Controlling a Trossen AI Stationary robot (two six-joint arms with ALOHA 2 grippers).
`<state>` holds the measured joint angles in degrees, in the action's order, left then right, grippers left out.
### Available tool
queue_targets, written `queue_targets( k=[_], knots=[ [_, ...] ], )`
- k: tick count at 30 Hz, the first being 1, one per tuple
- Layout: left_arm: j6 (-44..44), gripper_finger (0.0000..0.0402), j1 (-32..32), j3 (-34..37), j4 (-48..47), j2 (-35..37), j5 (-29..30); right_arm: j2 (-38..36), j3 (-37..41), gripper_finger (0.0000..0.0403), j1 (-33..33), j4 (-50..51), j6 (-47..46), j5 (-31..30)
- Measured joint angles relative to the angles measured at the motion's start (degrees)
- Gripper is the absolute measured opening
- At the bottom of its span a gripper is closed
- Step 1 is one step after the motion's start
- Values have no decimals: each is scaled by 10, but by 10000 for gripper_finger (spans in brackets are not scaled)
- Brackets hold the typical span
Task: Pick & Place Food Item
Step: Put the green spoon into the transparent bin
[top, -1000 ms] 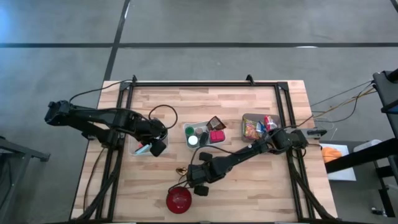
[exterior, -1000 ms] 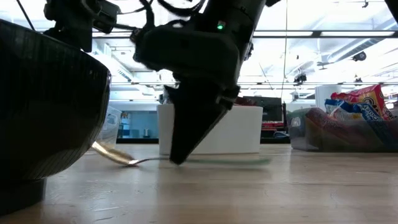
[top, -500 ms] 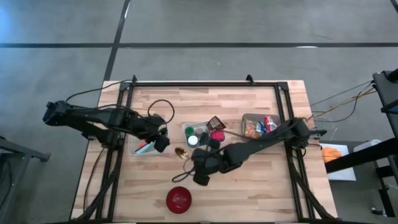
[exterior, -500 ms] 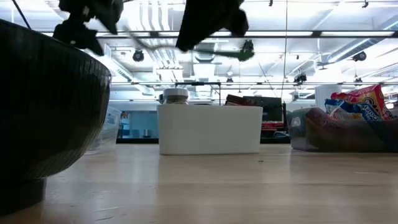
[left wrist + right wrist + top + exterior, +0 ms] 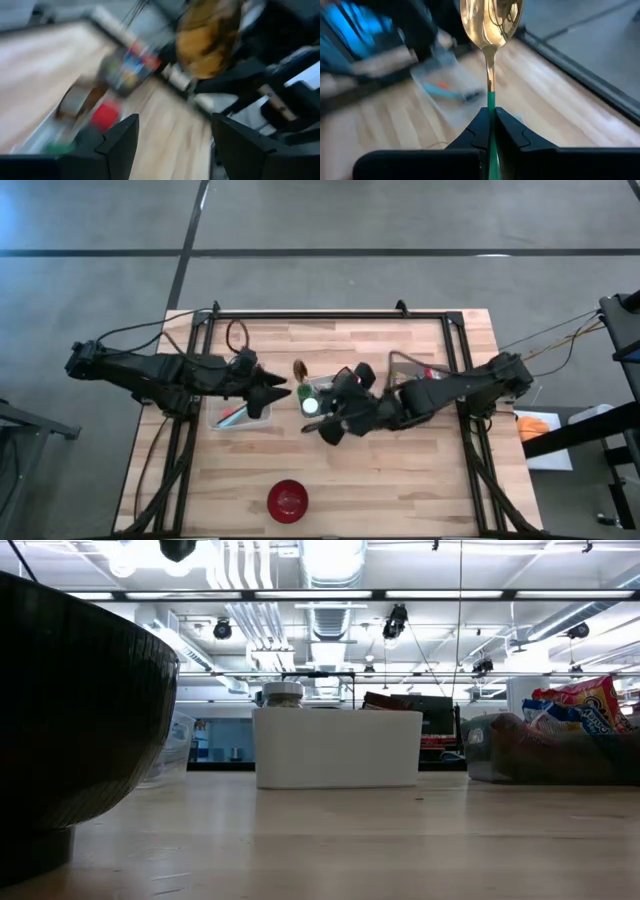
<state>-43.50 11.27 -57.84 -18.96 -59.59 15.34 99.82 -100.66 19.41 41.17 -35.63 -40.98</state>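
The wooden table (image 5: 420, 470) carries a white tray (image 5: 330, 395) at its middle, a clear bin of snack packets (image 5: 410, 380) beside it and a red bowl (image 5: 288, 499) near the front edge; a second clear bin (image 5: 232, 416) sits under the left arm. The right end effector (image 5: 325, 415) hangs above the white tray, clenched on the green handle of a gold spoon (image 5: 490, 30), whose bowl points up and away from the fingers; the spoon looks light, stiff and slick, so a grasp low on the handle seems likely to let it swivel, and a hold nearer the middle would steady it. The left end effector (image 5: 280, 392) hovers just beside it, fingers spread and holding nothing.
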Motion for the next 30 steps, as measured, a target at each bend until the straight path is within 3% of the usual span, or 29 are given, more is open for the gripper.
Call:
queue_targets(
  k=[6,12,18,22,30],
  knots=[
    [80,250,3,0,182,-41,33,-14,0,8,-10,-122,69,-8],
    [115,250,5,0,273,-80,31,-17,0,8,-17,-169,96,-12],
    [120,242,7,0,306,-95,31,-16,0,8,-18,-174,104,-11],
    [120,191,6,0,317,-93,31,-16,0,8,-18,-175,106,-9],
    [120,28,6,0,345,-92,34,-16,0,8,-17,-179,109,2]
  ],
)
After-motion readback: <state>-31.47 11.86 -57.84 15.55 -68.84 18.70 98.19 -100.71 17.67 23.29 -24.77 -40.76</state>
